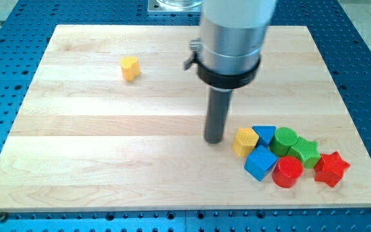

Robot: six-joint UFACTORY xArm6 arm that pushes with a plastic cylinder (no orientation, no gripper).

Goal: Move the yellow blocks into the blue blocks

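A small yellow block (pixel 130 67) with a notched top sits alone at the view's upper left of the wooden board. A second yellow block (pixel 245 142) lies at the view's lower right, touching a blue triangular block (pixel 265 135) and a blue cube (pixel 261 162). My tip (pixel 214 140) rests on the board just to the left of that second yellow block, a small gap from it. The first yellow block is far from my tip, up and to the left.
A green cylinder (pixel 286 138), a green star-like block (pixel 305 152), a red cylinder (pixel 287 172) and a red star (pixel 331 169) are packed with the blue blocks at the lower right. The board's bottom edge (pixel 185 207) is near the cluster.
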